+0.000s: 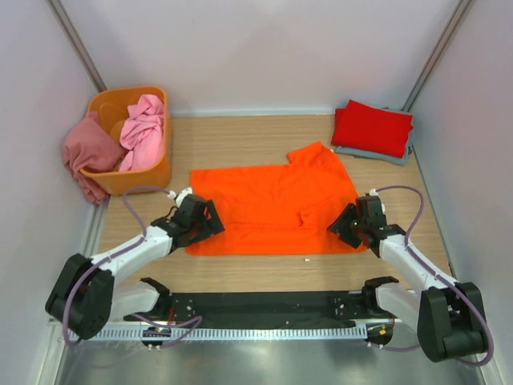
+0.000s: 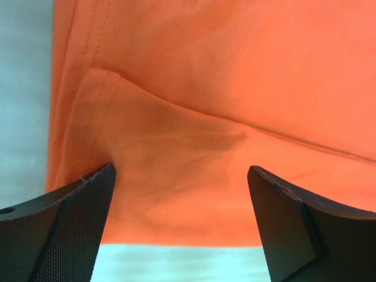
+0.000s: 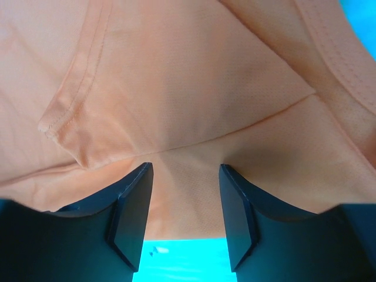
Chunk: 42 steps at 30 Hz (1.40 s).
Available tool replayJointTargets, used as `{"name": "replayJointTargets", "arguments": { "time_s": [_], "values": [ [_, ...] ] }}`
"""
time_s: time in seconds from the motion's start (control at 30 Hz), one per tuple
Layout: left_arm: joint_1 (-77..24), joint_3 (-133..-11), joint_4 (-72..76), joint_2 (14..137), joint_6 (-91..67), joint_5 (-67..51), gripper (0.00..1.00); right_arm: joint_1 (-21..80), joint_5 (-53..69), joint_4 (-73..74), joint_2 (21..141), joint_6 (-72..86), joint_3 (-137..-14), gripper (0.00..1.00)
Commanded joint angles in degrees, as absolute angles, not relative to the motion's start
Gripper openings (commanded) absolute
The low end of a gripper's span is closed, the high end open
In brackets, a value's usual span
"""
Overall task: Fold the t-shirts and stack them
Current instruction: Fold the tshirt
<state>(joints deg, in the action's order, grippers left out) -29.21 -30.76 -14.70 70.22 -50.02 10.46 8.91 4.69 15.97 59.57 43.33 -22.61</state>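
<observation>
Orange t-shirt [image 1: 272, 204] lies partly folded, left hand [image 2: 182, 173] and right hand [image 3: 185, 167] both parted at its edge.

Left hand [image 2: 181, 173] spread wide over orange t-shirt [image 2: 235, 76] hem.

Orange t-shirt [image 1: 272, 208] lies partly folded at centre; red [image 1: 373, 128] folded atop grey-blue [image 1: 377, 154] far right; pink [image 1: 143, 132] and dusty rose [image 1: 88, 152] crumpled far left.

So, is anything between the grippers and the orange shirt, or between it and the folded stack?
Nothing visible. The left gripper and right gripper, both open, straddle the near edge of the orange shirt; only bare table lies between it and the red shirt on the stack.
</observation>
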Motion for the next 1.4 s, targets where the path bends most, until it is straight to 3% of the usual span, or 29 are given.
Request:
{"name": "replayJointTargets", "arguments": {
  "time_s": [0.0,0.2,0.33,0.5,0.9,0.93,1.37],
  "values": [
    [-30.32,-28.83,-28.18,63.83,-54.22,10.28,0.94,9.23,2.03,24.95,54.95,46.23,-23.11,0.56],
    [-30.76,-37.33,-42.36,50.56,-53.27,10.65,0.98,10.02,0.62,34.97,46.59,45.62,-32.5,0.58],
    [-30.76,-50.33,-50.78,51.84,-46.69,11.86,1.0,11.69,-1.74,32.72,49.38,41.06,-42.7,0.63],
    [-30.76,-59.94,-58.18,54.84,-32.62,19.24,1.0,11.95,-3.17,31.99,71.29,32.02,-62.36,0.67],
    [-30.67,-53.0,-50.36,44.38,-30.41,20.65,1.0,10.81,-8.44,47.27,130.13,17.85,-128.81,0.65],
    [-30.67,-53.0,-50.36,44.04,-30.32,20.22,1.0,10.64,-8.87,50.16,138.17,16.88,-138.68,0.64],
    [-30.59,-53.09,-50.36,44.56,-30.32,20.3,1.0,11.34,-9.05,43.33,145.81,17.31,-135.19,0.64]
  ]
}}
